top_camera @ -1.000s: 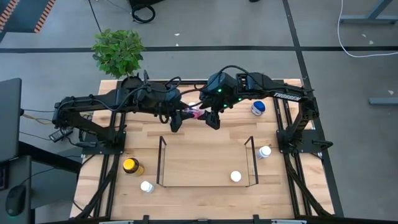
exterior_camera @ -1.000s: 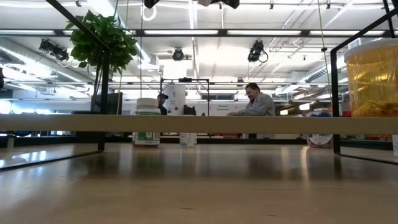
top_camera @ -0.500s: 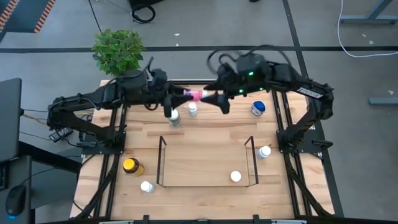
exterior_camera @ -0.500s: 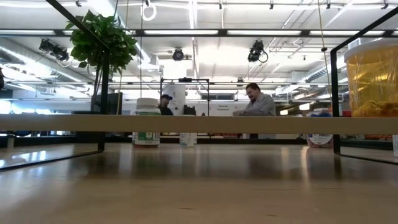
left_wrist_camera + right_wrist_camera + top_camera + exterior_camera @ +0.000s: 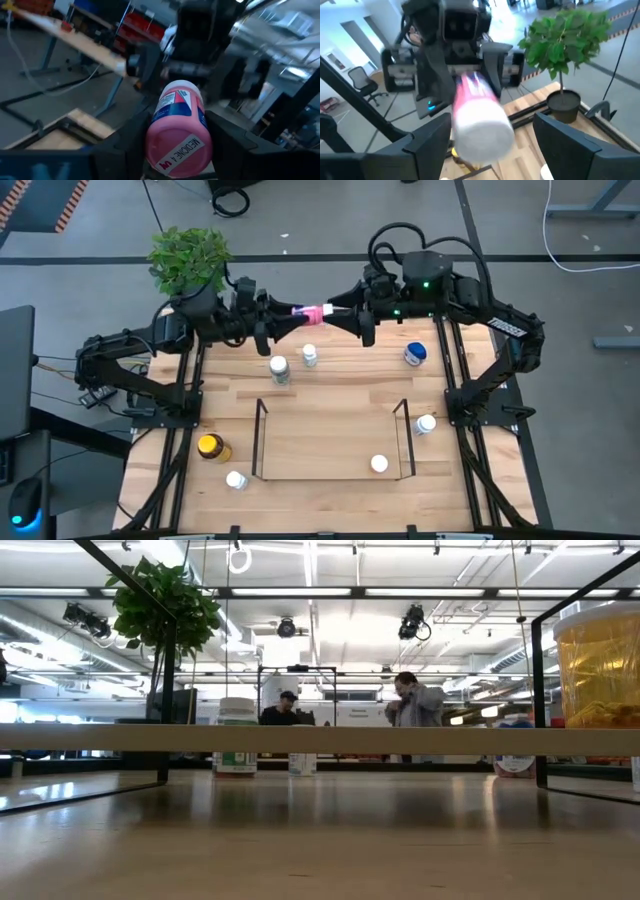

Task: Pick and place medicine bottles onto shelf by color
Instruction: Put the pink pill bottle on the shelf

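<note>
Currently the pink bottle (image 5: 311, 311) is held in the air above the table's far edge, lying on its side between the two grippers. It is clamped at its pink base end by the left gripper (image 5: 291, 317); in the left wrist view both dark fingers (image 5: 123, 145) are pressed against the bottle's sides and a "MEDICINE 4" label is seen on its bottom. The right gripper (image 5: 339, 316) is placed at the bottle's white-cap end. Its fingers (image 5: 427, 146) are spread wide on either side of the cap, and a gap is seen beside the cap, so no grip is made by it.

The shelf (image 5: 262, 442), a black wire rack, is set on the near half of the wooden table (image 5: 330, 395). One white-capped bottle (image 5: 379, 464) is seen within the rack's outline, near its right end. Another white-capped bottle (image 5: 427, 423) is placed just outside the right end frame. The amber jar (image 5: 210, 446) with the yellow lid is placed left of the rack, with a white-capped bottle (image 5: 236, 479) near it towards the front edge. Two more white-capped bottles (image 5: 279, 367) (image 5: 310, 355) are stood close together beyond the rack, below the left gripper. The blue-capped bottle (image 5: 415, 353) is stood near the right arm's side.

A potted plant (image 5: 190, 260) is located at the far left corner. Two people (image 5: 415, 705) are seen in the room behind, in the low view.
</note>
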`<state>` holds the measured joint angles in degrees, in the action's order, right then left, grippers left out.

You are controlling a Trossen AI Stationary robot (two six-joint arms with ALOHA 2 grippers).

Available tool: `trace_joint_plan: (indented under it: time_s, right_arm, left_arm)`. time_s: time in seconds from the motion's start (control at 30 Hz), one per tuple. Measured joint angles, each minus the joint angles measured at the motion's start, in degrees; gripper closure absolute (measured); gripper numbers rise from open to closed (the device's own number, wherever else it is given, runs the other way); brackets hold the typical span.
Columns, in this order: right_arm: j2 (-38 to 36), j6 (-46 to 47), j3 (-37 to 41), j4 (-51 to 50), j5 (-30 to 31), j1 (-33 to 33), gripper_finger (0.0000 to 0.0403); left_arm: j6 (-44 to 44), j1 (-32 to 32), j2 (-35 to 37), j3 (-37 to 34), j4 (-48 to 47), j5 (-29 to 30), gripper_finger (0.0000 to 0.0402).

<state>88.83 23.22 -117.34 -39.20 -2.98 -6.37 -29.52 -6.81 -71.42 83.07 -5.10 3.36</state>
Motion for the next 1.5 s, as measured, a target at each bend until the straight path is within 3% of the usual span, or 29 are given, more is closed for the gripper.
trace_joint_plan:
  time_s: [0.7, 1.27, 1.5]
  right_arm:
    - [0.5, 2.9, 0.0, 1.2, -3.3, 0.0, 0.0115]
    - [0.5, 0.6, 0.0, 1.7, -3.5, 0.0, 0.0206]
    - [0.5, 0.5, 0.0, 1.7, -3.5, 0.0, 0.0210]
  left_arm:
    - [0.1, 0.0, -0.1, 0.0, 1.5, -2.0, 0.0221]
    - [0.2, -0.2, -0.1, 0.0, 1.0, -2.0, 0.0207]
    - [0.2, -0.2, -0.1, 0.0, 1.0, -2.0, 0.0191]
